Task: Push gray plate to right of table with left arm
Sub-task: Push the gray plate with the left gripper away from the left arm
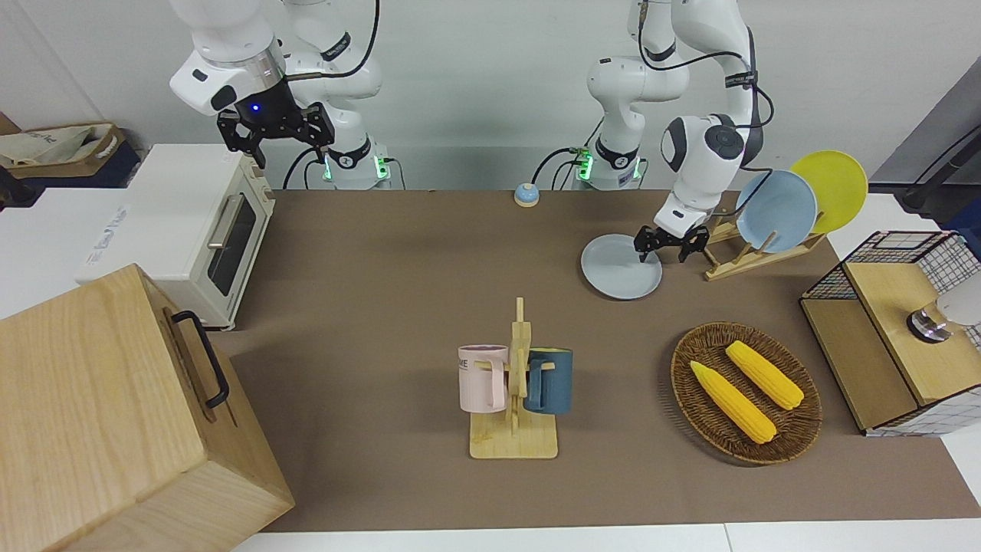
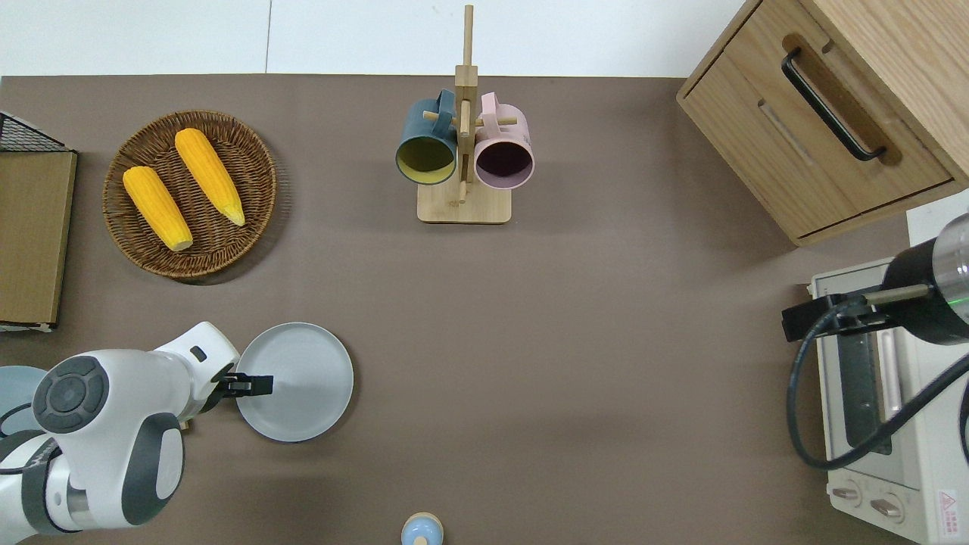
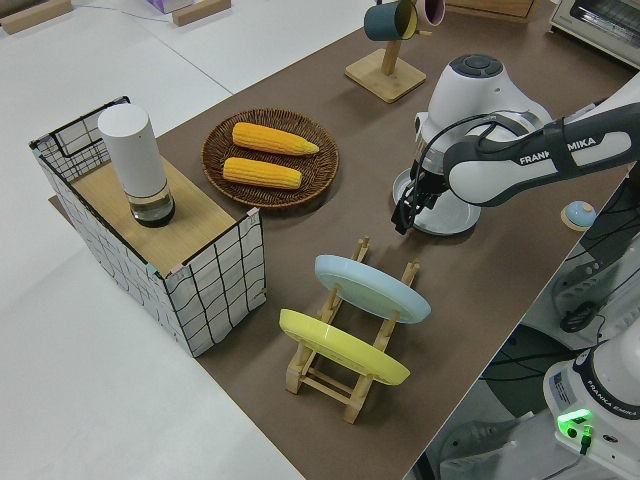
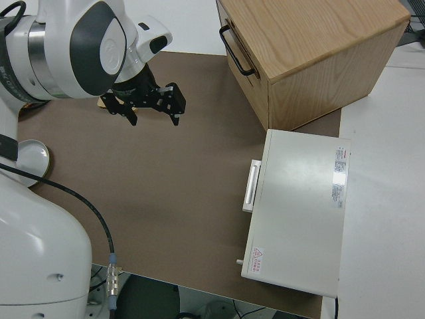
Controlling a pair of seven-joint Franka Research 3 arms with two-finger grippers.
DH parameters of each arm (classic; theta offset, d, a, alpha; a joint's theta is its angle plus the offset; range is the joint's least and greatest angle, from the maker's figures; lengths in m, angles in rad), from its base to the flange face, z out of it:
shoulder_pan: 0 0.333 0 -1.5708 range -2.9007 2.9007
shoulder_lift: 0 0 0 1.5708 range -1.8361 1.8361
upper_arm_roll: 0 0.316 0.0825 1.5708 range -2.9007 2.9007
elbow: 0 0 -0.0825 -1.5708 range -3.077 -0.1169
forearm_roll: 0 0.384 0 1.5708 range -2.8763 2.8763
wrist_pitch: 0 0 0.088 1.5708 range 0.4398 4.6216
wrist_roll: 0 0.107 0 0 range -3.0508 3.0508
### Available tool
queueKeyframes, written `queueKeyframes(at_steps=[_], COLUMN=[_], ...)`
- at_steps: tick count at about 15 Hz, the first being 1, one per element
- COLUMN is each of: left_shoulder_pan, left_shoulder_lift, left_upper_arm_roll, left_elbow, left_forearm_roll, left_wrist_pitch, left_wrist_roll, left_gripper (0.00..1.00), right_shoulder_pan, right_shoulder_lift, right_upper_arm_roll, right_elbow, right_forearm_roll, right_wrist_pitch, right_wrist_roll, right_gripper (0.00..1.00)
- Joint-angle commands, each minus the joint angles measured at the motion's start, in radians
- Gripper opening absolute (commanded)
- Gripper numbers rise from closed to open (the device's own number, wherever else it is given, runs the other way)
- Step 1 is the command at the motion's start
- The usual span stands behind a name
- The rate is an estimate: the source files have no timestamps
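The gray plate lies flat on the brown table, near the robots toward the left arm's end; it also shows in the overhead view. My left gripper is open and empty. It hangs low at the plate's rim on the side toward the left arm's end of the table, with one fingertip over the plate's inside. I cannot tell whether it touches the plate. The left side view shows it pointing down beside the plate. My right gripper is open and parked.
A wooden rack holds a light-blue plate and a yellow plate next to the left gripper. A wicker basket holds two corn cobs. A mug tree, a bell, a toaster oven and a wooden cabinet also stand here.
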Motion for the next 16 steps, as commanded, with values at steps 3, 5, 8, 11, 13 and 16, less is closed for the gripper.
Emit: queueKeyframes(at_steps=[3, 5, 8, 11, 13, 16], left_shoulder_pan=[-0.005, -0.005, -0.005, -0.004, -0.004, -0.004], left_shoulder_lift=[0.025, 0.027, 0.027, 0.027, 0.027, 0.027], left_upper_arm_roll=[0.001, 0.001, 0.001, 0.001, 0.001, 0.001], left_elbow=[-0.013, -0.013, -0.013, -0.013, -0.013, -0.012], left_forearm_roll=[0.008, 0.008, 0.008, 0.008, 0.008, 0.008], left_wrist_pitch=[0.040, 0.044, 0.044, 0.044, 0.044, 0.044], left_wrist_roll=[0.003, 0.003, 0.003, 0.004, 0.006, 0.006], left_gripper=[0.99, 0.95, 0.52, 0.04, 0.00, 0.00], right_shoulder_pan=[-0.019, -0.019, -0.019, -0.019, -0.019, -0.020], right_shoulder_lift=[-0.002, -0.002, -0.002, -0.002, -0.002, -0.002], right_upper_arm_roll=[0.016, 0.016, 0.016, 0.016, 0.016, 0.016], right_elbow=[0.009, 0.009, 0.009, 0.009, 0.009, 0.009], right_forearm_roll=[0.004, 0.004, 0.004, 0.004, 0.004, 0.004], right_wrist_pitch=[-0.016, -0.016, -0.016, -0.016, -0.016, -0.016], right_wrist_roll=[0.012, 0.012, 0.012, 0.012, 0.012, 0.012], right_gripper=[0.983, 0.983, 0.983, 0.983, 0.983, 0.983])
